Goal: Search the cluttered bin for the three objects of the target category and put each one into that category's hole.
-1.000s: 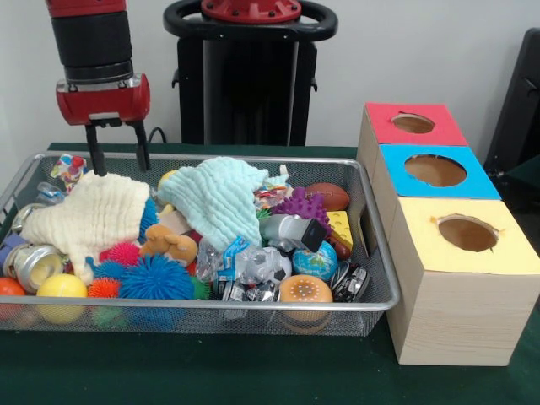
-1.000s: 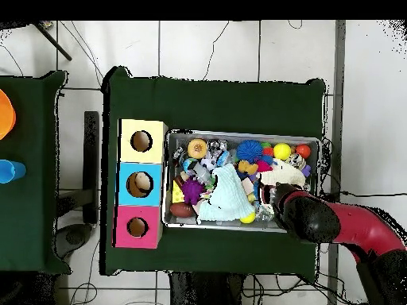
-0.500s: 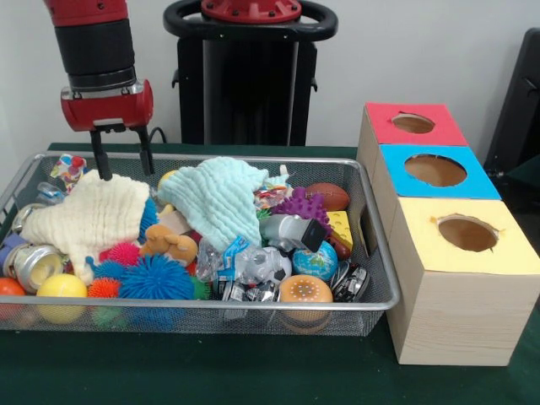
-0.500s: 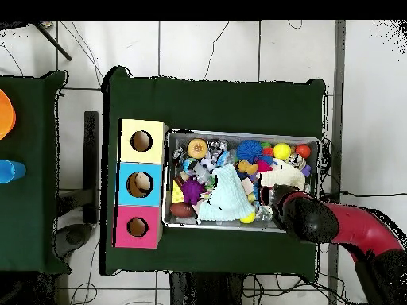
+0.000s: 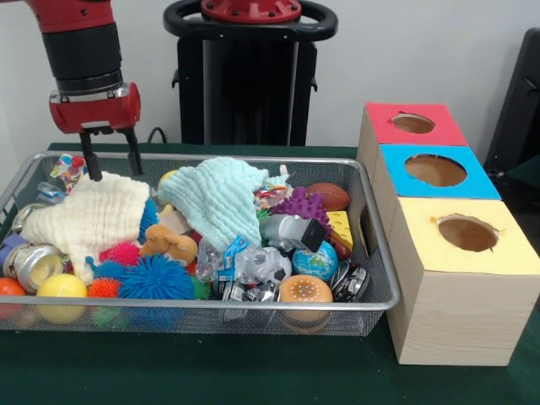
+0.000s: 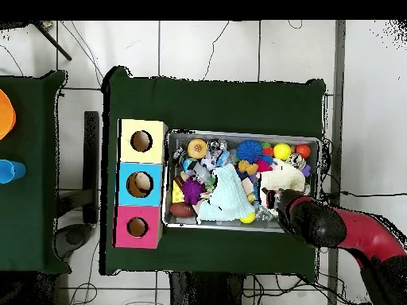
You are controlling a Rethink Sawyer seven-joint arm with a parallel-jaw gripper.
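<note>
The wire mesh bin (image 5: 211,305) is full of toys and cloths. One confetti-patterned crinkled piece (image 5: 67,169) lies at its far left corner in the front view. A second colourful crinkled bit (image 5: 270,197) shows behind the mint cloth (image 5: 221,198); I cannot tell whether it is the same kind. My gripper (image 5: 110,167) is open and empty, its fingertips (image 5: 85,173) just above the far edge of the cream cloth (image 5: 89,215), right beside the confetti piece. The yellow-topped box's hole (image 5: 467,234) is at the near right. In the overhead view the gripper shows at the end of the arm (image 6: 318,224).
The blue-topped box (image 5: 472,181) and the red-topped box (image 5: 380,122) stand behind the yellow one. Spiky balls (image 5: 156,278), a yellow ball (image 5: 61,287), a can (image 5: 34,263), a globe ball (image 5: 316,261), a purple toy (image 5: 299,205) and a small football (image 5: 329,196) crowd the bin.
The gripper has shifted a little to the left in the front view, closer to the confetti piece. It stays open. Nothing in the bin has moved.
</note>
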